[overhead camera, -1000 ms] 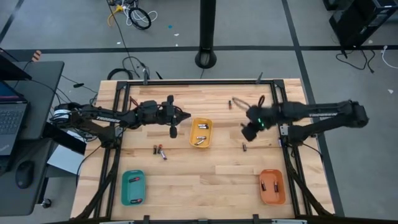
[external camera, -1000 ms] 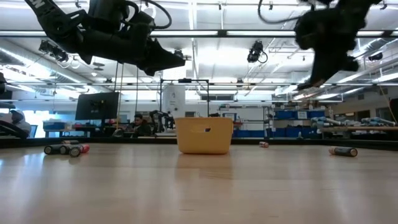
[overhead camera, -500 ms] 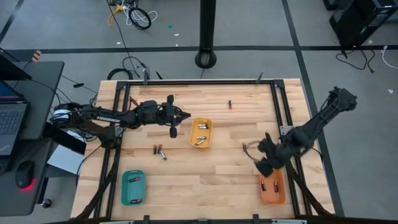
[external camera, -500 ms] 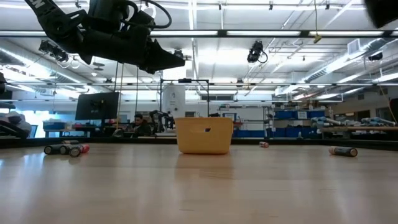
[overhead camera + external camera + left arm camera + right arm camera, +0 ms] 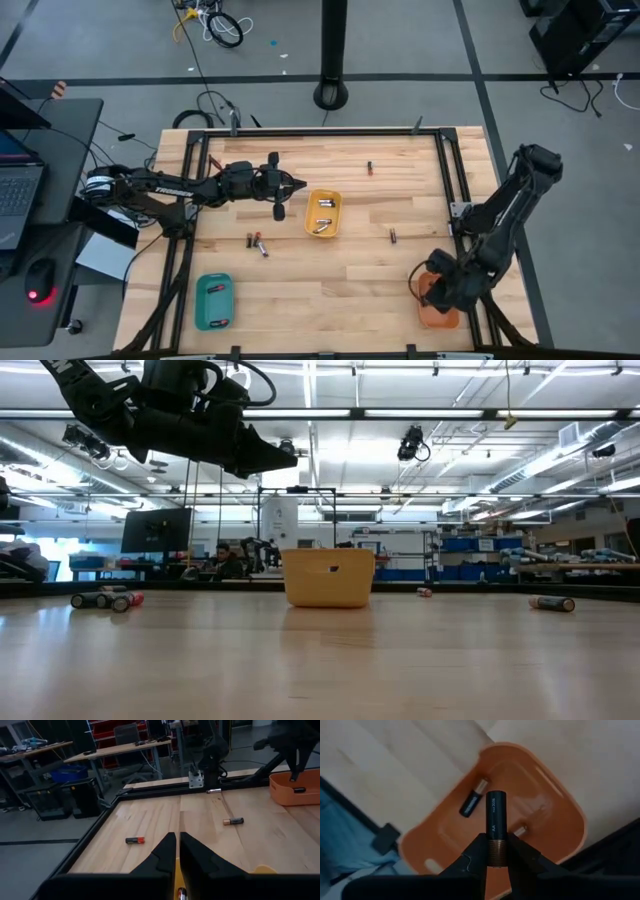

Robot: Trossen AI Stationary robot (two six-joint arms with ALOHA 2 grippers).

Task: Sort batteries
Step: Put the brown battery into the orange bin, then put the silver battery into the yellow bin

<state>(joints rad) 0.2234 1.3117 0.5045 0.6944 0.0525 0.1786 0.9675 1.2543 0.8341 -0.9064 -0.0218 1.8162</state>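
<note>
My right gripper (image 5: 496,851) is shut on a black AA battery (image 5: 495,815) with a copper end and hovers over the orange tray (image 5: 555,820), near the table's near right corner (image 5: 432,290). Two batteries (image 5: 472,800) lie in that tray. My left gripper (image 5: 177,851) is shut and empty, raised just left of the yellow tray (image 5: 322,213). Loose batteries lie flat on the wood: one (image 5: 368,168) near the far edge, one (image 5: 393,236) right of the yellow tray, and a small cluster (image 5: 256,241) to its left. The teal tray (image 5: 213,300) sits near left. My right gripper pinches the AA battery by its copper end (image 5: 496,845) between the two fingers (image 5: 479,851). It comes from above, pointing down at the orange tray. The battery lies along the fingers and its black end sticks out past the tips. It is lifted clear of the tray.
The yellow tray (image 5: 328,576) holds a few batteries and stands mid-table. Black frame rails (image 5: 452,190) run along the table's edges. Bare wood lies between the yellow tray and the near edge. A desk with a laptop (image 5: 20,190) stands off the table's left.
My right gripper has swept from the far right part of the table toward the near edge, leaving the low view, and now hangs over the orange tray, pointing down. My left arm has kept still.
</note>
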